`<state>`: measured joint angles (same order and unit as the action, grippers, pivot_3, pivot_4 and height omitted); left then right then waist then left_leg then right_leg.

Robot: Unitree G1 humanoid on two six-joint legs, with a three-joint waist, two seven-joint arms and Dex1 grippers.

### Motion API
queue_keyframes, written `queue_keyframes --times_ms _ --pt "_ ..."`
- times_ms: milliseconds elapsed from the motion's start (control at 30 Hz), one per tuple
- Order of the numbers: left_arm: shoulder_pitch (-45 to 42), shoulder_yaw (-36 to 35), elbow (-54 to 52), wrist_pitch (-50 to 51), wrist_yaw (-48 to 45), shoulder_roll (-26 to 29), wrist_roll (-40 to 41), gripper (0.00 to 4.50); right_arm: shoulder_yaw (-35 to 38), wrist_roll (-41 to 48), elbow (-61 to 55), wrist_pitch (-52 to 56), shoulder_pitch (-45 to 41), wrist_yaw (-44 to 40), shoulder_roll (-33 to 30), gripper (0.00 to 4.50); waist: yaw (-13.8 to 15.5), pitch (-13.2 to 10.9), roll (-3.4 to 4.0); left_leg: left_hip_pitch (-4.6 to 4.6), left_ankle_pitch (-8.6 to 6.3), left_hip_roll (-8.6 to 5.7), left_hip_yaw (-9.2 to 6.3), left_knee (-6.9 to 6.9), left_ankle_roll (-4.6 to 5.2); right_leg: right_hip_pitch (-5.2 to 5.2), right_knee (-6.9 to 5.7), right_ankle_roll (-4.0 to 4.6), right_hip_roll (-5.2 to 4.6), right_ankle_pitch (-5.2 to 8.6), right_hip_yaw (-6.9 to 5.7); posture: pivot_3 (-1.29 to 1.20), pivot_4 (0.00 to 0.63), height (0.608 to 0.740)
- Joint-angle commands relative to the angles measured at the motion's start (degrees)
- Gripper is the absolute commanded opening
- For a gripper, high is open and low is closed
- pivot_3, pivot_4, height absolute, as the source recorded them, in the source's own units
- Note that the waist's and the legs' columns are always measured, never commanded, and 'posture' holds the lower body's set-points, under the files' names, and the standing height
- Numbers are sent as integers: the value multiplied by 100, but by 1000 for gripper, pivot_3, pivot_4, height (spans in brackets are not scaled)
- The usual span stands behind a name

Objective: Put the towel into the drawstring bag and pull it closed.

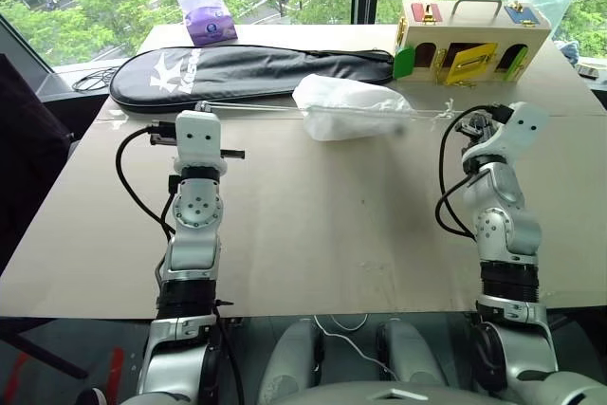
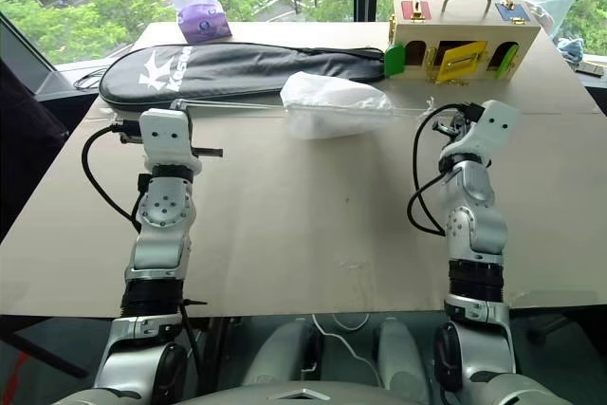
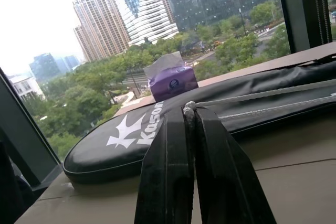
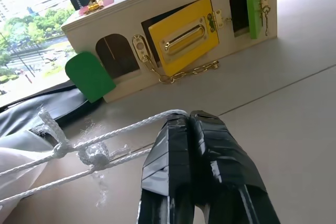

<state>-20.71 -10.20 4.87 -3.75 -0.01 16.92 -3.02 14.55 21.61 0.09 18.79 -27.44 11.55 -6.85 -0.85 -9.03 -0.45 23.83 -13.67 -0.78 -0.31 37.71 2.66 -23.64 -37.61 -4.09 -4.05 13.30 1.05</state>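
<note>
On the black racket case (image 3: 220, 103), white lettering, perhaps "Kason".

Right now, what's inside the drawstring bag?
The drawstring bag looks filled out, but its white fabric hides the contents; no towel lies out on the table. Both cords are pulled taut sideways.

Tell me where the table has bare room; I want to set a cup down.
Free: the wide stretch of table between the two arms, in front of the drawstring bag. Crowded: the far edge, with the racket case, tissue pack and wooden latch box.
</note>
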Motion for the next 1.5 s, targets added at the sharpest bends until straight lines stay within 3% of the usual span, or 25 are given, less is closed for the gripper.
queue_keyframes --times_ms 33,100,133,167,267,433,600,767,900,1133,1300,1500 --pt "412 -159 -262 -289 -1214 235 1006 24 538 122 -379 -158 142 -136 -298 0 -3 0 0 0 0 0 3 0 0 0 3 0 -1 0 1 0 150 740" --pt "651 -10 -568 -77 -2042 183 1763 24 453 235 -468 -77 181 -254 -276 0 -4 0 0 0 0 1 4 -5 0 0 8 1 -2 0 2 0 150 740" --pt "816 66 -789 178 -2481 209 2180 659 415 283 -514 -23 206 -327 -267 0 -7 -1 0 1 0 1 4 -7 0 0 10 1 -3 0 2 0 150 740" --pt "989 150 -1013 445 -2936 284 2572 885 392 315 -549 23 227 -387 -263 0 -10 -2 1 2 0 2 4 -8 0 0 13 1 -3 0 1 0 150 740" --pt "1629 524 -1818 1532 -4341 829 3709 2177 367 394 -635 173 285 -518 -243 0 -40 -3 4 1 0 3 4 -8 0 0 13 3 -3 1 1 0 150 740" --pt "2396 885 -2487 2576 -5757 1975 4397 4352 351 431 -723 313 319 -577 -211 0 -122 -14 22 -7 0 6 6 -23 1 1 18 26 -1 14 6 0 150 740" --pt "2392 830 -2281 3064 -6344 2609 4457 4436 360 427 -765 395 325 -583 -188 0 -133 -20 27 -9 0 6 4 -23 1 0 16 29 3 17 4 0 150 740" --pt "1385 872 -1502 2110 -5797 1868 3652 4436 333 390 -750 444 306 -572 -149 0 -94 -25 27 -6 1 3 5 -23 0 3 23 12 2 8 3 0 150 740" --pt "333 1353 -810 1589 -5378 1095 2873 4436 239 344 -761 515 263 -599 -125 0 -73 -26 25 -2 1 -1 6 -22 0 2 25 4 1 3 4 0 150 740" --pt "-956 1965 642 237 -5034 319 1569 4436 198 315 -798 518 199 -566 -103 0 -89 -28 22 -2 1 -3 8 -28 0 0 27 3 4 2 4 0 150 740" --pt "-1080 2181 679 -124 -4462 -146 1004 4436 190 271 -886 441 278 -476 22 0 -106 -28 22 1 1 -2 9 -29 0 0 32 2 3 2 6 0 150 740" --pt "-730 2488 -3 278 -3913 -429 536 4436 192 204 -992 426 388 -419 145 0 -102 -28 22 1 1 -1 8 -29 0 0 31 1 2 2 5 0 150 740"
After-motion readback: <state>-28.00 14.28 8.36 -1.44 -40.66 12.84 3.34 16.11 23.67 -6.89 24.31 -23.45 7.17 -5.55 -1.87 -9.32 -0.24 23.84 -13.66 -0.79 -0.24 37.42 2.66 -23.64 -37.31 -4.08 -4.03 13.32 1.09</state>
